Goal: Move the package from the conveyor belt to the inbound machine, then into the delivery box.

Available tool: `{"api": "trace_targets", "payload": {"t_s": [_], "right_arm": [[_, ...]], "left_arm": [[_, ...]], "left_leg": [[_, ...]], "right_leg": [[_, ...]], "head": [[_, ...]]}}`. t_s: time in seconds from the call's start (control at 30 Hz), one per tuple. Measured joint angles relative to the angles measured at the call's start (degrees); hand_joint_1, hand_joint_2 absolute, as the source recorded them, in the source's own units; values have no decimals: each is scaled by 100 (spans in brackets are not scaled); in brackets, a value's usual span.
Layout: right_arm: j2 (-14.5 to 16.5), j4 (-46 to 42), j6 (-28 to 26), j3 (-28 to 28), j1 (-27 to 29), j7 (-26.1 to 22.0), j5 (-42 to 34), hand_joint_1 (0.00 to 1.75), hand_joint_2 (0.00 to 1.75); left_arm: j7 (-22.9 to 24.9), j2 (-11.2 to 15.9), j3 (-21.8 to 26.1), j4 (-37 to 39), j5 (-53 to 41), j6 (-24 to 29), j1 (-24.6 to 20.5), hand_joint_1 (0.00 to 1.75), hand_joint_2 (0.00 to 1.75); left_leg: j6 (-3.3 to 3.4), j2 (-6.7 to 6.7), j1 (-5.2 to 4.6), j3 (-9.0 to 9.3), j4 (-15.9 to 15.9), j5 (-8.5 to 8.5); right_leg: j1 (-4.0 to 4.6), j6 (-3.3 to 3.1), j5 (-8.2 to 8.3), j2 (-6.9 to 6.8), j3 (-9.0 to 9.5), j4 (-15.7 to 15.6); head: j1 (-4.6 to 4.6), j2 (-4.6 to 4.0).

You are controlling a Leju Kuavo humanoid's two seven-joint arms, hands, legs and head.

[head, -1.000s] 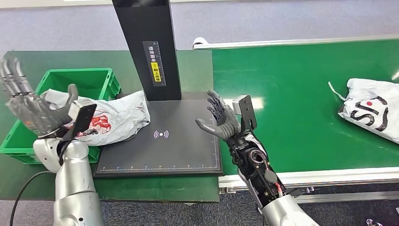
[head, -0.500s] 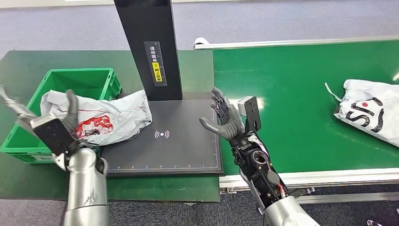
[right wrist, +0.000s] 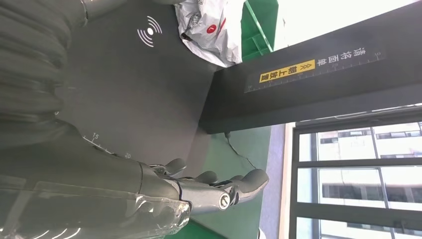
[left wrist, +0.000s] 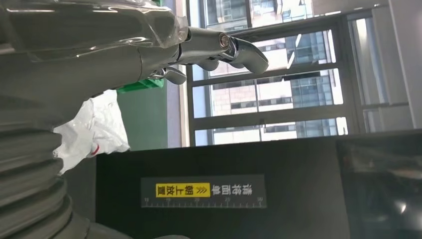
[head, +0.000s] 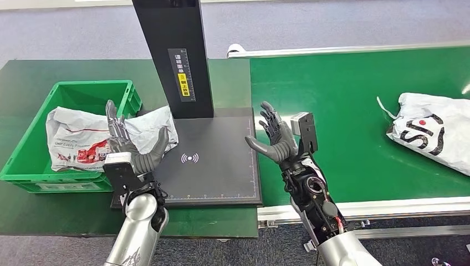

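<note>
A white package with red print (head: 88, 138) lies across the green delivery box (head: 33, 166), one end hanging over the box rim onto the black inbound machine plate (head: 216, 172); it also appears as the package (left wrist: 94, 129) and the package (right wrist: 209, 30) in the wrist views. My left hand (head: 130, 145) is raised with fingers spread, beside that package's near end, holding nothing. My right hand (head: 277, 138) stands open over the plate's right edge, empty. A second white package with black print (head: 432, 136) lies on the green conveyor belt (head: 343, 111) at the far right.
The machine's black post (head: 177, 55) with a yellow label rises behind the plate. The box stands on a dark green table (head: 33, 216). The belt's metal rail (head: 388, 208) runs along its near edge.
My left arm has swung in from the far left, over the box, to the plate's left edge. The right hand drifted slightly right. The package on the belt moved a little left.
</note>
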Motion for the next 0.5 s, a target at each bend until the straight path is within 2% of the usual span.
{"api": "trace_targets", "payload": {"t_s": [0.1, 0.13, 0.2, 0.27, 0.33, 0.43, 0.5], "right_arm": [[-8, -14, 35, -16, 0, 9, 59, 0, 175], [-10, -25, 55, -26, -1, 25, 87, 0, 175], [-7, -43, 85, -52, -3, 70, 158, 0, 175], [12, -46, 108, -91, -3, 108, 267, 0, 175], [45, -46, 152, -141, 6, 141, 397, 0, 175], [121, -45, 259, -188, 36, 181, 557, 0, 175], [171, -44, 333, -192, 44, 193, 623, 0, 175]], "left_arm": [[308, 58, -141, 56, -295, -424, 4, 0, 175], [589, 95, -242, 93, -648, -635, -1, 0, 175], [1441, 185, -514, 248, -1824, -879, -29, 0, 175], [2497, 244, -723, 576, -3265, -718, -99, 0, 175], [3418, 268, -775, 1018, -4477, -253, -203, 0, 175], [4267, 332, -699, 1600, -5776, 318, -363, 0, 175], [4602, 396, -614, 1829, -6406, 308, -445, 0, 175]], "left_leg": [[0, 0, -1, 0, 1, 0], [0, -1, -2, 0, 1, 0], [0, -2, -3, 0, 1, 0], [0, 3, -4, 0, 1, 0], [0, 7, -3, 1, 1, 0], [-1, 1, 0, 1, 0, 1], [-2, 3, 2, 1, -1, 2]], "right_leg": [[-1, 0, 0, -1, 1, -1], [-2, 0, 0, -1, 1, -1], [-3, 1, 0, -1, 3, -1], [-4, 0, 1, 2, 2, -1], [-3, -1, 2, 4, 1, 0], [0, -1, 1, 2, 1, 1], [3, -2, 1, 3, 0, 2]], "head": [[0, 0], [1, 0], [1, 0], [1, 1], [0, 0], [0, -1], [-1, -1]]}}
